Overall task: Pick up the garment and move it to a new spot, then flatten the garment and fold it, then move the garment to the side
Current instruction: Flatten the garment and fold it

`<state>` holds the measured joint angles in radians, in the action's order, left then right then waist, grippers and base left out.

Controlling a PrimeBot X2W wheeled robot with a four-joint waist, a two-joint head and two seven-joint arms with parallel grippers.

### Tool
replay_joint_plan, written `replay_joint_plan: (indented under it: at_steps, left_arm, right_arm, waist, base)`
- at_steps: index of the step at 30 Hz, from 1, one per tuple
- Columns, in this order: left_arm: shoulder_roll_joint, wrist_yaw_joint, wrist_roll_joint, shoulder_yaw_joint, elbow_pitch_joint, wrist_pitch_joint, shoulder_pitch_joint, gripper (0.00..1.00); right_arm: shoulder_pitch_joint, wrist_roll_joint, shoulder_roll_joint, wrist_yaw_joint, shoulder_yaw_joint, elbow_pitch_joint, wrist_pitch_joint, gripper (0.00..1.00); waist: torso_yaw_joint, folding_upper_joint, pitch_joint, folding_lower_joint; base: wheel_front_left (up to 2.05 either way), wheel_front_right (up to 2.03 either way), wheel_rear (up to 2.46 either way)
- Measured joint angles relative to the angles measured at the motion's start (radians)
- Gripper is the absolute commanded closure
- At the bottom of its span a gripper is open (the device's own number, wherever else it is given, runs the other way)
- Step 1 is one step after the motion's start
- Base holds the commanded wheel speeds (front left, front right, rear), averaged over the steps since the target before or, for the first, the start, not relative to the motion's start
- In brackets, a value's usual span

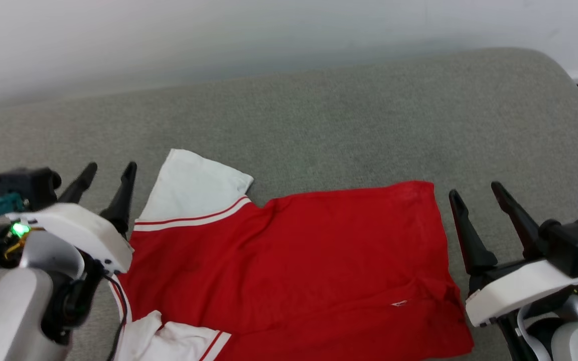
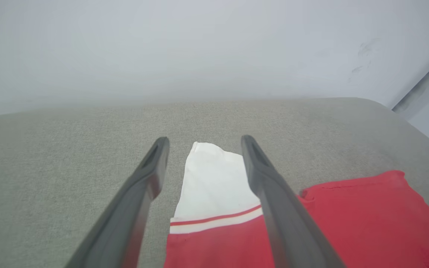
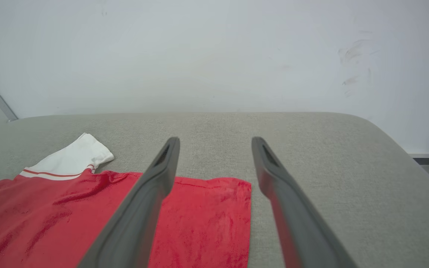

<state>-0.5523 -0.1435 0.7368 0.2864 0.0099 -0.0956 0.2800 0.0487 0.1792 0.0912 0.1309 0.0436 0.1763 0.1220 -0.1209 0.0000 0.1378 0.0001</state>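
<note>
Flattening stage: shirt lies spread. Left tool and right tool, both wide and empty, flank it. Folding likely needs edge grips next.

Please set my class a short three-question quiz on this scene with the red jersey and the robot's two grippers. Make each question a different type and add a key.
1. True or false: the left gripper is shut on the red jersey.
2. The far white sleeve lies nearest to: A the left gripper, B the right gripper, C the wall.
3. Fill in: the jersey lies spread on a ____ upholstered surface.
Key: 1 false, the left gripper and the right gripper are both open and hold nothing; 2 A; 3 grey.
</note>
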Motion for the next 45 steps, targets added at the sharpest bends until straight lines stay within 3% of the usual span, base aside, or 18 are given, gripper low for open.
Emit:
replay_joint_plan:
  at_steps: [6,13,18,27,28,30,31,39,45]
  left_arm:
    - [-0.037,0.074,0.02,0.011,0.13,-0.105,0.207,0.0]
    - [-0.114,0.171,0.08,0.049,0.287,-0.356,0.389,0.0]
    - [-0.159,0.178,0.119,0.065,0.387,-0.533,0.461,0.0]
    - [-0.197,0.125,0.194,0.06,0.484,-0.754,0.509,0.0]
    - [-0.198,0.123,0.202,0.058,0.484,-0.769,0.511,0.27]
    - [-0.197,0.12,0.209,0.059,0.483,-0.782,0.512,0.93]
    - [-0.195,0.12,0.21,0.058,0.482,-0.781,0.512,1.0]
    - [-0.151,0.128,0.189,0.069,0.488,-0.695,0.509,1.0]
    - [-0.1,0.162,0.175,0.078,0.469,-0.614,0.541,1.0]
  right_arm:
    - [0.077,-0.016,-0.021,0.0,0.027,0.009,-0.027,0.0]
    - [0.106,0.0,-0.034,0.0,0.038,-0.02,-0.059,0.0]
    - [0.106,0.036,-0.038,0.0,0.049,-0.057,-0.089,0.0]
    - [0.107,0.102,-0.039,0.0,0.056,-0.133,-0.139,0.0]
    - [0.109,0.111,-0.039,0.0,0.051,-0.142,-0.139,0.0]
    - [0.119,0.124,-0.039,0.0,0.042,-0.162,-0.139,0.0]
    - [0.128,0.129,-0.039,0.0,0.038,-0.17,-0.137,0.0]
    - [0.223,0.222,-0.031,0.0,0.035,-0.303,-0.005,0.0]
    - [0.349,0.309,0.061,0.0,0.051,-0.43,0.164,0.0]
  waist:
    - [-0.052,0.0,0.108,0.0001]
    - [-0.138,0.0,0.193,0.0001]
    - [-0.19,0.0,0.242,0.0001]
    - [-0.25,0.0,0.306,0.0]
    - [-0.251,0.0,0.309,0.0]
    - [-0.251,0.0,0.31,-0.0001]
    - [-0.25,0.0,0.311,-0.0001]
    - [-0.218,0.0,0.29,0.0]
    - [-0.161,0.0,0.266,0.0]
  base:
    - [0.0,0.0,0.0]
    - [0.0,0.0,0.0]
    - [0.0,0.0,0.0]
    - [0.0,0.0,0.0]
    - [0.0,0.0,0.0]
    - [0.0,0.0,0.0]
    - [0.0,0.0,0.0]
    - [0.0,0.0,0.0]
    - [0.0,0.0,0.0]
